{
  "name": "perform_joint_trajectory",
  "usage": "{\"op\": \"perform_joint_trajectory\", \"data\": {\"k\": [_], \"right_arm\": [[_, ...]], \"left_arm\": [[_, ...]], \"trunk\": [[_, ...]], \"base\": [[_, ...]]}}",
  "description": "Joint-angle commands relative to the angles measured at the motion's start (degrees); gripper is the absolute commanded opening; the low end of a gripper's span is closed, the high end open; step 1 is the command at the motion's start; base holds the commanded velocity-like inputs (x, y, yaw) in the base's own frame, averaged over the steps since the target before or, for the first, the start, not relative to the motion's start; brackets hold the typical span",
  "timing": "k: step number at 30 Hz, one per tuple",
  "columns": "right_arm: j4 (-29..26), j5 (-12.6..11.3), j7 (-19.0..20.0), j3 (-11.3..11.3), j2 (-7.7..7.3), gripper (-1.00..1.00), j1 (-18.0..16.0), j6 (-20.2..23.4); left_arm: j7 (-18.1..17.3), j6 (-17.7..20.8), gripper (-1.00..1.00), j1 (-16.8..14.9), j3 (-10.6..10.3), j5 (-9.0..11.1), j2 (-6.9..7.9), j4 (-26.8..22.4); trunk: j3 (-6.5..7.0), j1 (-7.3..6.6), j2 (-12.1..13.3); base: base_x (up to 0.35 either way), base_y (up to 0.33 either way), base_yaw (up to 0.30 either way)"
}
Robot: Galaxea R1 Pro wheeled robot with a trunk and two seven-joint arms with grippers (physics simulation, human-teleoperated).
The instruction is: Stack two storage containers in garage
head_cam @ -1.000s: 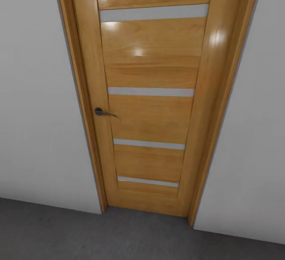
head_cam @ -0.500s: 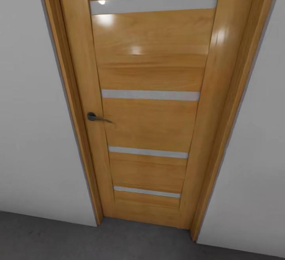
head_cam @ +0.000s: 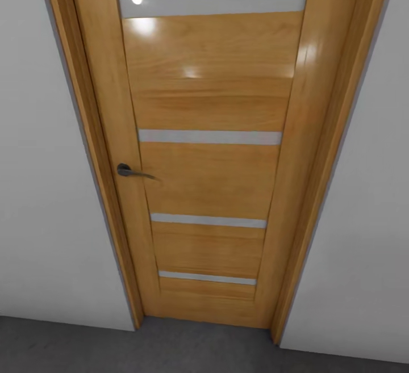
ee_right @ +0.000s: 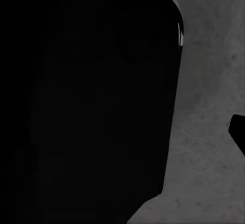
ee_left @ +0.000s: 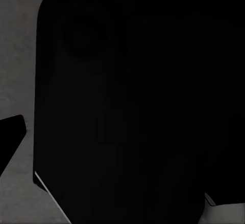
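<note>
Door: a tan wooden door [head_cam: 210,151] stands shut in front of the head camera, glossy, with bright light spots near its top.
Glass slats: four pale horizontal strips [head_cam: 210,137] cross the door, one near the top, one at mid-height, two lower down.
Handle: a dark lever handle [head_cam: 129,172] sits at the door's left edge, lever pointing toward the door's middle.
Frame: a tan frame [head_cam: 85,134] runs down both sides to the floor.
Walls: plain pale grey wall [head_cam: 45,219] on either side of the frame.
Floor: a strip of dark grey matte floor [head_cam: 170,347] lies along the foot of the wall and door, so this is the garage.
Left arm: the left wrist camera looks at a big black rounded body [ee_left: 122,101], with speckled grey floor [ee_left: 18,55] along one edge; how the arm is posed I can't make out.
Left claw: a black tip [ee_left: 10,132] pokes in at the frame's edge; I cannot tell how far apart the fingers are, or whether they hold anything.
Right arm: same story, a black rounded body [ee_right: 87,101] close up, grey floor [ee_right: 209,81] beside it.
Right claw: a small black sliver [ee_right: 239,132] at the edge, and its opening can't be read either.
Bins: no red-orange bin can be placed from these views.
</note>
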Motion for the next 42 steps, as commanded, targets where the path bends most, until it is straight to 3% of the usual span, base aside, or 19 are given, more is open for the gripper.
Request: {"op": "perform_joint_trajectory", "data": {"k": [1,33,42], "right_arm": [[0.0,0.3,0.0,0.0,-0.02,1.0,0.0,-0.1],[-0.1,0.4,0.0,-0.1,0.0,1.0,0.0,-0.1],[-0.1,0.4,0.0,-0.1,0.16,1.0,0.0,-0.1]], "left_arm": [[0.0,0.2,1.0,0.0,0.1,0.4,-0.02,-0.1],[0.0,0.2,1.0,0.0,0.0,0.4,-0.03,-0.1],[0.0,0.2,1.0,0.0,0.0,0.4,-0.03,-0.1]], "trunk": [[-0.05,0.0,0.0],[-0.05,0.0,0.0],[-0.05,0.0,0.0]], "base": [[0.001,0.11,-0.003],[0.0,0.006,0.0],[0.0,0.0,-0.163]]}}
